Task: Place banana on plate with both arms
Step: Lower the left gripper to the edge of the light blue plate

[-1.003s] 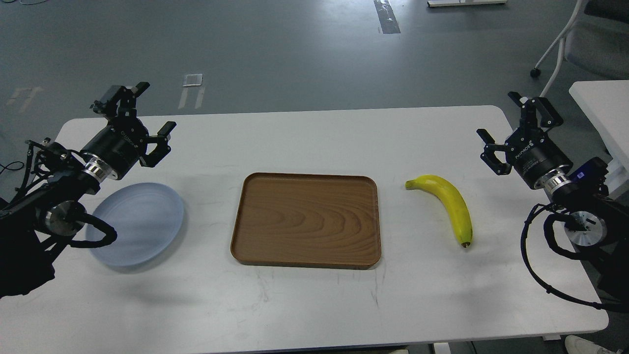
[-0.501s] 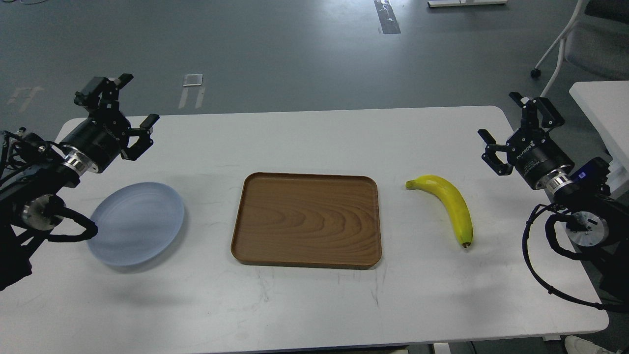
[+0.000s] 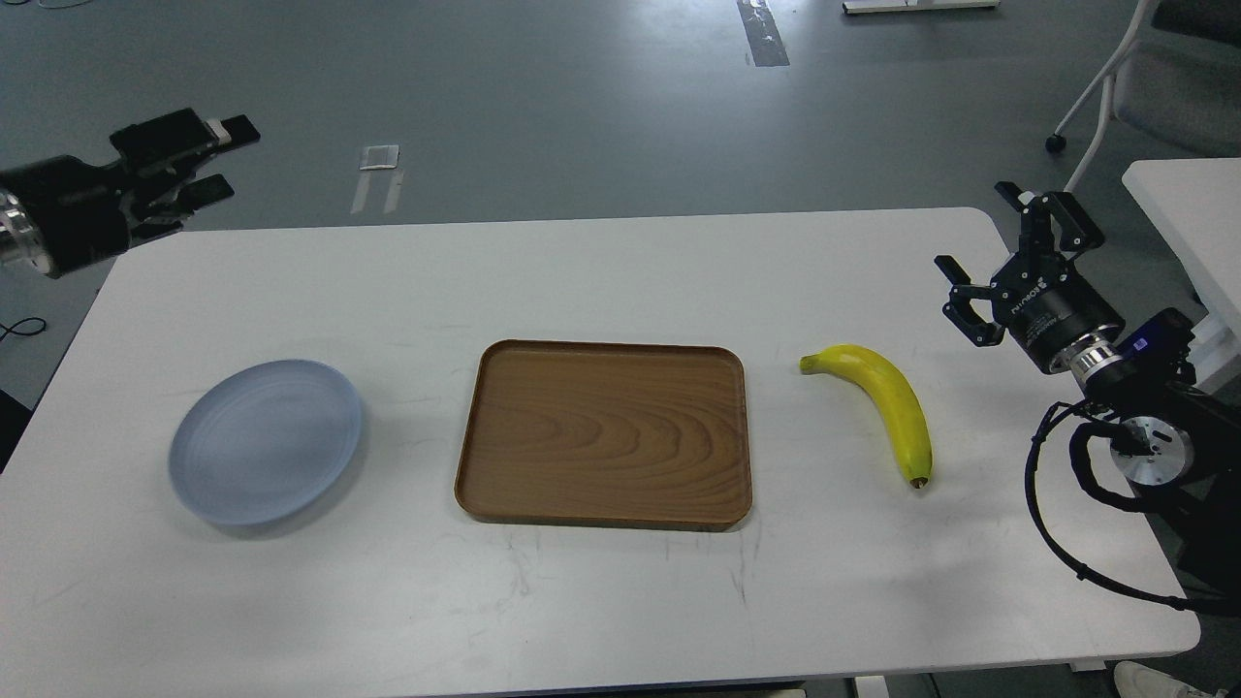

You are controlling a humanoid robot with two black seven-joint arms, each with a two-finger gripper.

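Observation:
The yellow banana [image 3: 887, 402] lies on the white table [image 3: 620, 601], right of the middle, stem end toward the tray and dark tip toward me. The pale blue-grey plate [image 3: 264, 441] sits empty at the left. My left gripper [image 3: 215, 160] is open and empty. It is raised beyond the table's far left corner, well away from the plate. My right gripper [image 3: 981, 237] is open and empty. It hovers near the table's right edge, a little right of and behind the banana.
A brown wooden tray [image 3: 603, 431] lies empty in the middle, between plate and banana. A second white table [image 3: 1188, 213] and a chair [image 3: 1163, 87] stand off to the right. My right arm's cables [image 3: 1052, 523] loop over the table's right side.
My left arm has swung up and to the left, from over the plate's far rim to beyond the table's far left corner. The right gripper has barely shifted. Banana and plate have not moved.

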